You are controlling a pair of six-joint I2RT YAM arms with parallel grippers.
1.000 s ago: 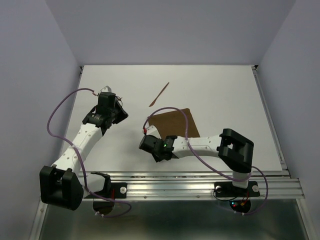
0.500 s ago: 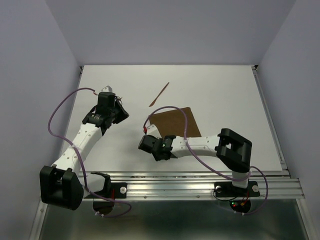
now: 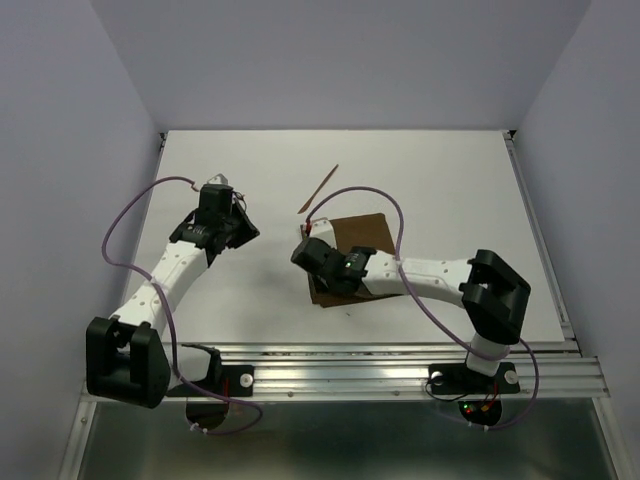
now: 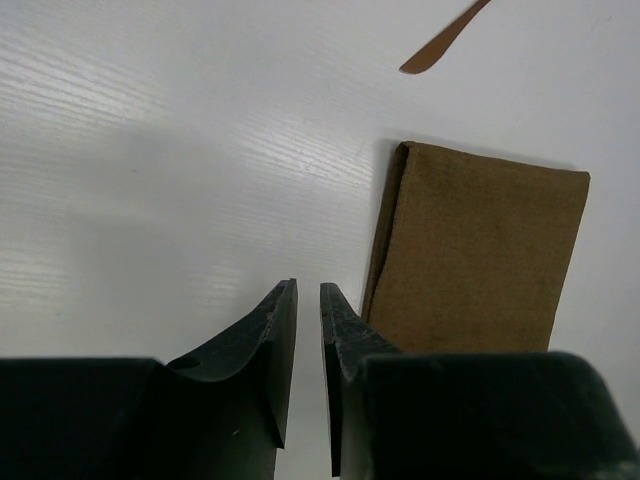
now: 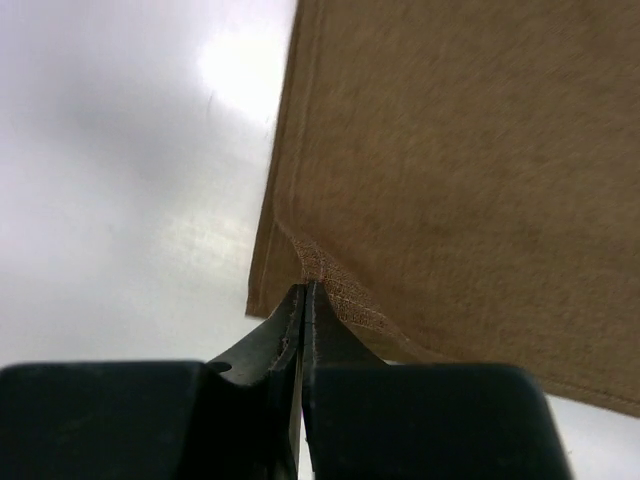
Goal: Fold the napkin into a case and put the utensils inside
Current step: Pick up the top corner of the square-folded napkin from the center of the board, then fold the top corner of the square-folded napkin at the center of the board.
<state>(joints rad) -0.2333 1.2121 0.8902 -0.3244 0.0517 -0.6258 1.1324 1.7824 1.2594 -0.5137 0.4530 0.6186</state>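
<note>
Top view: napkin (image 3: 366, 232) flat on counter (image 3: 450, 170), just right of centre, lying as a rectangle. Near part hidden under right arm. From left wrist view, napkin (image 4: 475, 260) shows stacked layers along its left edge, so more than one thickness there.

Right hand (image 3: 308, 250) reaching in from the right, over napkin's left edge. In right wrist view, hand (image 5: 303, 290) closed all the way, tips pinching napkin (image 5: 470, 170) at the hem beside a corner. Cloth puckered right at the tips, corner raised a little off counter.

Left hand (image 3: 243, 228) left of napkin, apart from it, over bare counter. In left wrist view, hand (image 4: 308, 295) only a narrow slit open, nothing between the fingers (image 4: 270, 350), nothing touched.

One utensil (image 3: 320, 187) on counter beyond napkin's far left corner, near it but apart, lying slanted. Widened tip (image 4: 425, 60) at the end nearer napkin. Outside the cloth, not tucked in.
</note>
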